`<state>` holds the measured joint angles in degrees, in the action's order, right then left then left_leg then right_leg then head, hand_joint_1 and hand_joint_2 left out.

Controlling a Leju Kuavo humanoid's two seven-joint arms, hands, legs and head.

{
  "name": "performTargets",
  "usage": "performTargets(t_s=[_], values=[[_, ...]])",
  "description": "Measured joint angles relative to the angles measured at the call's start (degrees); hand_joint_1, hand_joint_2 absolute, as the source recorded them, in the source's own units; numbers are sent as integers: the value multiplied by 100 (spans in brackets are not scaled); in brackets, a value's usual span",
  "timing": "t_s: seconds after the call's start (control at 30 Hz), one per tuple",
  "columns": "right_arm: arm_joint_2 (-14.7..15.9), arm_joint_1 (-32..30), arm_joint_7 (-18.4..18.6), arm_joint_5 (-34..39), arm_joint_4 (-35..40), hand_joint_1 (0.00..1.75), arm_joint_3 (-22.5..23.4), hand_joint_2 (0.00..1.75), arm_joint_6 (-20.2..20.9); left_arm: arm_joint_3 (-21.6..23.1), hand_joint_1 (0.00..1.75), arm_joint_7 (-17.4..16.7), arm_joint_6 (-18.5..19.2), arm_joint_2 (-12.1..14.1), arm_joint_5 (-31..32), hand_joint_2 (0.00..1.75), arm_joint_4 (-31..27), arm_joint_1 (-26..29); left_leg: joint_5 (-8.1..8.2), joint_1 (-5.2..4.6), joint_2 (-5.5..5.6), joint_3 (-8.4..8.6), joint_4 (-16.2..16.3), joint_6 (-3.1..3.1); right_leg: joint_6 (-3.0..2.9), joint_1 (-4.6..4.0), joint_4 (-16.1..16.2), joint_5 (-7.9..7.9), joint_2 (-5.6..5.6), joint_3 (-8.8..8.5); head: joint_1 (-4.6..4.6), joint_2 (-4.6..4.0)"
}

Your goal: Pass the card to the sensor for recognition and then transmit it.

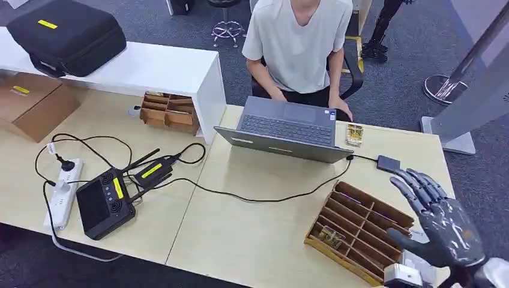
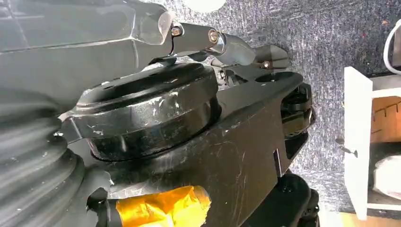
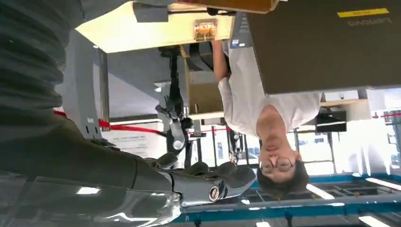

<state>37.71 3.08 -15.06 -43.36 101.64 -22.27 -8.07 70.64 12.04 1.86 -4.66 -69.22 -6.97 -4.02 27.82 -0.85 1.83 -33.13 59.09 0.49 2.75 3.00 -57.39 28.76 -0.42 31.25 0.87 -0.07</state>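
My right hand [image 1: 443,223] hovers open over the right end of a slotted wooden tray [image 1: 360,231], its fingers spread and nothing in them. In the right wrist view the same hand [image 3: 203,182] holds nothing. A few cards [image 1: 332,236] lie in one of the tray's front slots. Another card [image 1: 354,134] lies flat on the desk beside the laptop [image 1: 288,129], and it is also seen from the wrist as the card [image 3: 205,29]. A small black sensor box [image 1: 388,163] sits on the desk beyond my hand, cabled to the laptop. My left hand [image 2: 222,42] hangs by my body with nothing in it.
A person [image 1: 300,42] sits behind the laptop with hands at its far edge. On the left desk lie a black controller [image 1: 105,201], a power strip [image 1: 63,192] and cables. A second wooden tray [image 1: 170,111], a cardboard box [image 1: 33,102] and a black case [image 1: 66,33] stand further back.
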Motion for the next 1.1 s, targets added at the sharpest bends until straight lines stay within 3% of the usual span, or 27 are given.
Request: performTargets(t_s=[0.4,1.1], values=[[-494,771,306,-164,-894,0,-704,175,0,0,0,-72,2,0,42,175,0,-20,0,0,5,-1,0,0,0,0,-1,1,-4,0,2,0],[-575,1147,544,-48,-1506,0,-1052,175,52,0,0,-88,11,0,35,175,0,-22,1,-1,4,-1,0,0,0,0,0,1,-4,1,2,0]])
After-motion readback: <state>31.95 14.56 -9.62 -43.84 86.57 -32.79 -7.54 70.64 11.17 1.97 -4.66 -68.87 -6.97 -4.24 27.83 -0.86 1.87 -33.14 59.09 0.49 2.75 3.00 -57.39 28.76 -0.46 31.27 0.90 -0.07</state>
